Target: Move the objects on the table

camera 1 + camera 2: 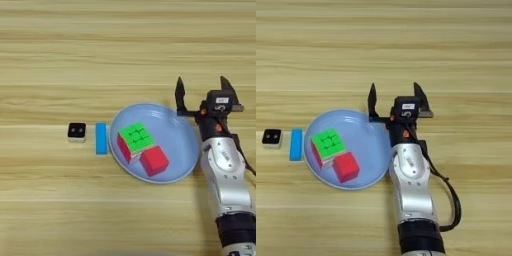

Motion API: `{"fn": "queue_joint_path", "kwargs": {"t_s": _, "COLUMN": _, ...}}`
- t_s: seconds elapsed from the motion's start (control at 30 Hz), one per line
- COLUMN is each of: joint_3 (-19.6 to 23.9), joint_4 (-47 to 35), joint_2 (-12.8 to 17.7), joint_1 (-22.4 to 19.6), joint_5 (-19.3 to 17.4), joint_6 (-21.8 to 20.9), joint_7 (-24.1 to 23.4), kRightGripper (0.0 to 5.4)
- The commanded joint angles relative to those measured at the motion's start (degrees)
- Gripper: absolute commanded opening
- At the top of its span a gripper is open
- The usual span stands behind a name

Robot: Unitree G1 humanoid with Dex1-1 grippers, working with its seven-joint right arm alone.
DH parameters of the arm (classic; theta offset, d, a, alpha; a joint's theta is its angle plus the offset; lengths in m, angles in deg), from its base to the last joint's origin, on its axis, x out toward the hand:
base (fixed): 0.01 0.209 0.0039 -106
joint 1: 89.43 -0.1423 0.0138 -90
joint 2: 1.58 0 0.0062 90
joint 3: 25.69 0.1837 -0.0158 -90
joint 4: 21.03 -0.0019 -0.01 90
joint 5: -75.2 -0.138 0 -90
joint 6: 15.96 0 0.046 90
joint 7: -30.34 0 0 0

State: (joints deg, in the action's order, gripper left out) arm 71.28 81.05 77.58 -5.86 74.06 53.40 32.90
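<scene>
Touching in a blue plate (172,122), the green-topped puzzle cube (134,141) meets the red cube (154,161); fingers (179,94) spread wide, empty.

Silver forearm (412,195) cut off by the bottom edge. Right rim of the pale blue round plate (331,120) hidden behind that forearm. Light wooden desk (60,50) cropped on all 4 sides. Markings on the small black-topped block (76,131) too small to read.
</scene>
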Motion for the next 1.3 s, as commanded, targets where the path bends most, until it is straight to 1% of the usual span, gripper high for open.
{"fn": "queue_joint_path", "kwargs": {"t_s": 0.03, "joint_3": 0.7, "joint_4": -2.6, "joint_2": 0.9, "joint_1": -3.4, "joint_5": -0.5, "joint_6": -2.0, "joint_7": -0.3, "kRightGripper": 5.37}}
{"fn": "queue_joint_path", "kwargs": {"t_s": 0.33, "joint_3": 0.7, "joint_4": -3.0, "joint_2": 1.1, "joint_1": -3.0, "joint_5": -1.6, "joint_6": -2.0, "joint_7": 1.3, "kRightGripper": 5.37}}
{"fn": "queue_joint_path", "kwargs": {"t_s": 0.43, "joint_3": 1.4, "joint_4": -4.0, "joint_2": 1.5, "joint_1": -3.3, "joint_5": -3.4, "joint_6": -2.8, "joint_7": 2.1, "kRightGripper": 5.37}}
{"fn": "queue_joint_path", "kwargs": {"t_s": 0.5, "joint_3": 1.6, "joint_4": -4.8, "joint_2": 1.9, "joint_1": -3.6, "joint_5": -4.8, "joint_6": -3.0, "joint_7": 3.5, "kRightGripper": 5.37}}
{"fn": "queue_joint_path", "kwargs": {"t_s": 0.63, "joint_3": 0.2, "joint_4": -7.7, "joint_2": 3.7, "joint_1": -4.1, "joint_5": -9.2, "joint_6": -0.3, "joint_7": 9.7, "kRightGripper": 5.37}}
{"fn": "queue_joint_path", "kwargs": {"t_s": 0.7, "joint_3": -0.6, "joint_4": -9.3, "joint_2": 4.6, "joint_1": -4.0, "joint_5": -9.9, "joint_6": 0.2, "joint_7": 12.2, "kRightGripper": 5.37}}
{"fn": "queue_joint_path", "kwargs": {"t_s": 0.8, "joint_3": -2.4, "joint_4": -12.5, "joint_2": 6.0, "joint_1": -3.2, "joint_5": -12.4, "joint_6": 3.6, "joint_7": 16.8, "kRightGripper": 5.37}}
{"fn": "queue_joint_path", "kwargs": {"t_s": 0.93, "joint_3": -5.6, "joint_4": -16.7, "joint_2": 8.2, "joint_1": -0.9, "joint_5": -14.6, "joint_6": 6.5, "joint_7": 24.4, "kRightGripper": 5.37}}
{"fn": "queue_joint_path", "kwargs": {"t_s": 1.0, "joint_3": -7.9, "joint_4": -17.6, "joint_2": 10.1, "joint_1": 0.6, "joint_5": -16.0, "joint_6": 8.4, "joint_7": 29.6, "kRightGripper": 5.37}}
{"fn": "queue_joint_path", "kwargs": {"t_s": 1.07, "joint_3": -9.4, "joint_4": -18.0, "joint_2": 11.7, "joint_1": 1.6, "joint_5": -17.7, "joint_6": 11.6, "joint_7": 34.0, "kRightGripper": 5.37}}
{"fn": "queue_joint_path", "kwargs": {"t_s": 1.3, "joint_3": -12.4, "joint_4": -20.0, "joint_2": 15.2, "joint_1": 4.2, "joint_5": -18.9, "joint_6": 16.8, "joint_7": 43.0, "kRightGripper": 5.37}}
